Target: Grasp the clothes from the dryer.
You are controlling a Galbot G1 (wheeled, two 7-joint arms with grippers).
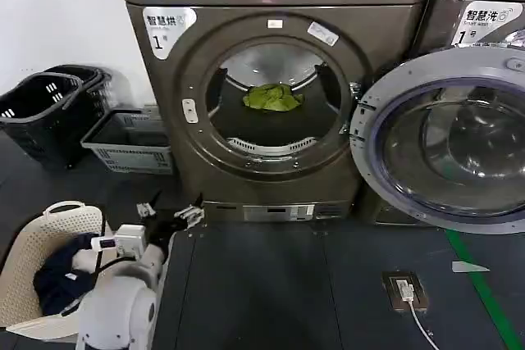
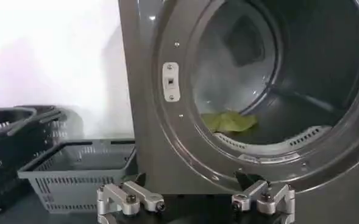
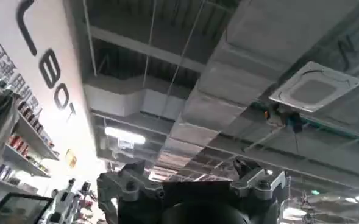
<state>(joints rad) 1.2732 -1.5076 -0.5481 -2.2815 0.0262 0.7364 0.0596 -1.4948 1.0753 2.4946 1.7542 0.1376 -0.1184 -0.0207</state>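
The dryer (image 1: 385,47) is a dark bronze-grey machine with its round door (image 1: 447,149) swung open to the right. The clothes (image 1: 273,97), a small lime-green bundle, lie on the floor of the drum toward the back. My left gripper (image 1: 170,212) hangs low in front of the dryer's lower left corner, open and holding nothing. In the left wrist view its two fingers (image 2: 130,198) stand wide apart below the drum rim, with the clothes (image 2: 230,122) well beyond them inside the drum. My right gripper (image 3: 188,176) points up at the ceiling, open and empty.
Two black baskets (image 1: 49,108) and a grey basket (image 1: 127,141) stand left of the dryer. A white laundry basket (image 1: 25,252) with a dark navy garment (image 1: 57,276) sits beside my left arm. A lighter machine (image 1: 484,6) stands to the right. A small device with a cable (image 1: 406,291) lies on the floor.
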